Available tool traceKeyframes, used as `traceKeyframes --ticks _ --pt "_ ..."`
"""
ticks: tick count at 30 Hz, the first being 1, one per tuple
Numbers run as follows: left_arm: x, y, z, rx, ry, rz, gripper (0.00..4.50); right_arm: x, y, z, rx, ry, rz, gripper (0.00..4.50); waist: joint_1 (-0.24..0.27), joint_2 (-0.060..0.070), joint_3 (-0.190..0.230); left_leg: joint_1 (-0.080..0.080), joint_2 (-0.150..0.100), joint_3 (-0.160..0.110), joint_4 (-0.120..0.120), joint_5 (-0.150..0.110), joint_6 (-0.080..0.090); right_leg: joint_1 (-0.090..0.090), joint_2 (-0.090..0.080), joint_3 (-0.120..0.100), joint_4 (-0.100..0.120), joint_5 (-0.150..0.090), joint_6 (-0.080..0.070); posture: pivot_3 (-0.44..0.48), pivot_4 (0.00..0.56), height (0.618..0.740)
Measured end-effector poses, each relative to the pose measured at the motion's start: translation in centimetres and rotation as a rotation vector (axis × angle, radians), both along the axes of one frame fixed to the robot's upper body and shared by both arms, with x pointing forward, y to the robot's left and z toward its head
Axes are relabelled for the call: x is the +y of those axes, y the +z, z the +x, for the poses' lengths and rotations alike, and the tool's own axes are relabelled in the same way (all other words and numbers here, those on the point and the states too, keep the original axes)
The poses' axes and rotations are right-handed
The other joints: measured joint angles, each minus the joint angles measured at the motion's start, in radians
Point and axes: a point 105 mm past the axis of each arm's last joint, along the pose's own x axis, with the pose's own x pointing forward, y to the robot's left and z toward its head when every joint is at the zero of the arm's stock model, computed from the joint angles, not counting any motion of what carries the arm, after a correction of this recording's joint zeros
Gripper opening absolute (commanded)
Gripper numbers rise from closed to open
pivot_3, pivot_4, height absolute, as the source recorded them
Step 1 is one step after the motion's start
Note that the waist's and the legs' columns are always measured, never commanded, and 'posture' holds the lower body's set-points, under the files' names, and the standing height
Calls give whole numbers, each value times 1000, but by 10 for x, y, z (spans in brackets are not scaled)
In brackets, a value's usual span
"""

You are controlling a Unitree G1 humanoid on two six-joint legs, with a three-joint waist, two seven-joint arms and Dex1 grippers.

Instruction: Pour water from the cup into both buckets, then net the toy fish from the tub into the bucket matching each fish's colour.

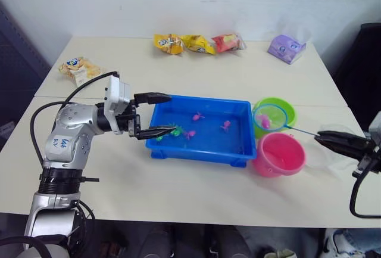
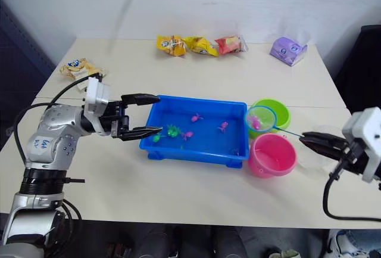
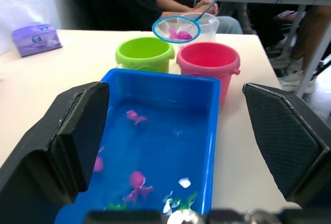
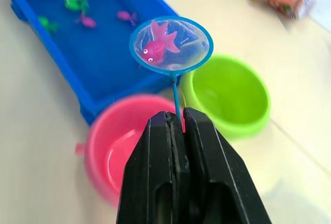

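A pale surface (image 1: pixel 196 168) stood against a white wall. From the head views, three snack packets (image 1: pixel 196 43) lay in a row along its far edge, a purple tissue pack (image 1: pixel 286 47) at the far right and another snack bag (image 1: pixel 80 68) at the far left, all well apart from the work. The blue tub (image 1: pixel 235 152) sat mid-surface with several small pink fish (image 1: pixel 197 116) and green fish (image 2: pixel 173 130) in it. Just to its right stood the green bucket (image 1: pixel 283 106) and, nearer the robot, the pink bucket (image 1: pixel 278 154), touching or nearly so. The left hand (image 1: pixel 159 115) hovered at the tub's left end, fingers spread wide, one over the rim. The right hand (image 1: pixel 324 138) was clamped on the thin handle of the net (image 1: pixel 272 117), whose hoop hung above the green bucket's near-left rim. The clear cup (image 1: pixel 333 151) sat beside the pink bucket, partly hidden behind the right hand.

The left wrist view looked down the tub between its wide fingers (image 3: pixel 77 136) and showed seated people at another desk beyond, and the cup (image 3: pixel 207 25) behind the buckets.

The right wrist view showed the fingers (image 4: pixel 158 172) pinched tight on the handle, and one pink fish (image 4: pixel 158 47) lying in the net's mesh, the hoop appearing over the gap between tub and green bucket (image 4: pixel 227 94).
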Motion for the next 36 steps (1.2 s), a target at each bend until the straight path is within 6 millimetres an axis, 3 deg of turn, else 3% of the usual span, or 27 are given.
traceKeyframes --ticks 6,11,17,27,36 --pt "-11 -8 -1 22 -43 -10 4441 -19 -30 -24 -31 -107 -98 0 2 0 0 3 0 1 -4 1 -1 0 1 2 0 0 0 0 150 740" --pt "-16 -11 -3 32 -57 -25 4441 -22 -44 -34 -132 -78 -248 0 -1 0 0 14 0 3 -8 1 -1 9 1 4 -2 0 0 0 150 740" --pt "-21 -32 -10 109 -72 -28 4441 -31 -51 -37 -360 -47 -491 0 0 0 0 17 0 3 -8 1 -2 12 1 4 -4 0 0 0 150 740" --pt "-32 -29 -11 102 -73 -62 4441 -21 -51 -38 -703 141 -964 0 -1 0 0 18 0 3 -8 1 -3 13 2 4 -4 0 0 0 150 740" --pt "-36 -33 -8 120 -40 -97 4441 -31 -61 -44 -816 110 -1088 0 -1 0 0 18 0 3 -8 1 -3 14 2 4 -5 0 0 0 150 740"
